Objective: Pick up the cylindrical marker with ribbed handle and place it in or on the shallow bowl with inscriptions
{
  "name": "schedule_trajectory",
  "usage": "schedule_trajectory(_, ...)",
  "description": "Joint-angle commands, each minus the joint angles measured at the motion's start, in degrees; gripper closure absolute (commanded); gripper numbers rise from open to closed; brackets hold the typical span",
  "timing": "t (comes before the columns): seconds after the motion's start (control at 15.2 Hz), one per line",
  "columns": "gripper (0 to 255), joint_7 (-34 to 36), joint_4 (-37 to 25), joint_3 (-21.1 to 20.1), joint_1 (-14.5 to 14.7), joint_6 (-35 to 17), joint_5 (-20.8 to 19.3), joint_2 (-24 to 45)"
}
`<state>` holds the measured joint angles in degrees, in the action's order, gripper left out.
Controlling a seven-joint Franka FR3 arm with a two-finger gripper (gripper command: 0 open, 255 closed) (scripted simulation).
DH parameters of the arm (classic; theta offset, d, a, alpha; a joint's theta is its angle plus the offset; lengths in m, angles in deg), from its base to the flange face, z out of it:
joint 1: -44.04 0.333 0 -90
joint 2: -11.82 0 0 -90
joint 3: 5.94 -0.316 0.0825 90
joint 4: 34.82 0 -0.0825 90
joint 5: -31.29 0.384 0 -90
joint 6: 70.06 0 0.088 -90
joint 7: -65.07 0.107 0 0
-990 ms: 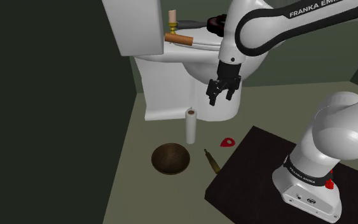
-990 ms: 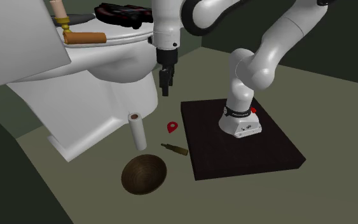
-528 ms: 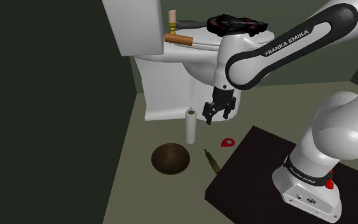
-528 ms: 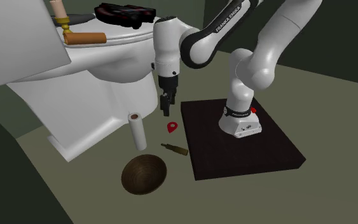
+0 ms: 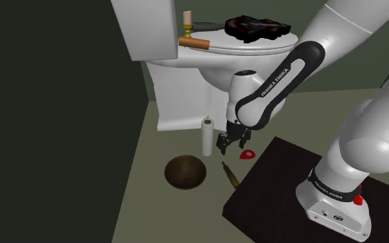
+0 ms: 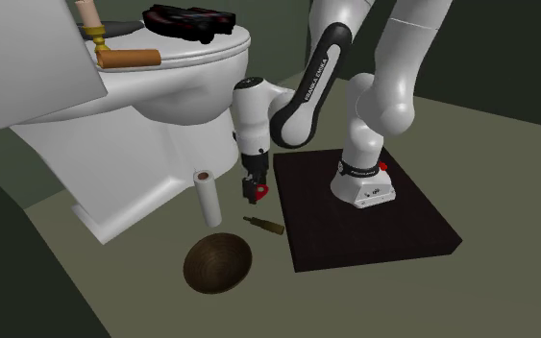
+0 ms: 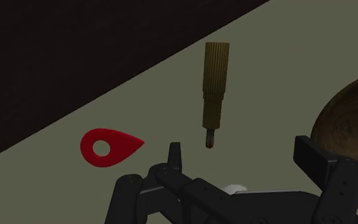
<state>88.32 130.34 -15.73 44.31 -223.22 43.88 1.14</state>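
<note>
One marker [image 5: 229,175] [image 6: 263,226] [image 7: 213,95], olive-brown, ribbed at the thick end, narrow at the other with a dark red tip: lies flat on the floor [image 5: 172,214] between bowl and stand, touching neither
One bowl [image 5: 185,172] [image 6: 217,263] [image 7: 352,121], dark brown, shallow, upright on the floor near the marker
One claw [image 5: 227,143] [image 6: 253,189] [image 7: 241,156], black, on the white arm [image 5: 269,90]: fingers spread apart, nothing between them, hanging low over the floor near the marker's tip; in the wrist view the tip points toward the claw
One red teardrop tag [image 5: 248,153] [image 7: 109,147] with a hole, flat on the floor beside the stand's edge, near the claw
One white roll [image 5: 207,136] [image 6: 207,198], upright, at the foot of the toilet [image 5: 206,76] [image 6: 134,115]
One black stand [image 5: 269,200] [image 6: 374,230] carrying the arm's base
</note>
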Motion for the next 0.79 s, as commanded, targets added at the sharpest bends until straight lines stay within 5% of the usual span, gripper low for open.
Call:
schedule_trajectory(0.0,0,1.76,-0.20,-0.82,0.03,-5.57,0.02,6.09)
schedule_trajectory(0.4,0,8.40,-3.28,0.49,1.47,-19.73,-3.72,24.74)
schedule_trajectory(0.73,0,8.12,-4.49,1.14,2.26,-23.67,-3.49,29.88)
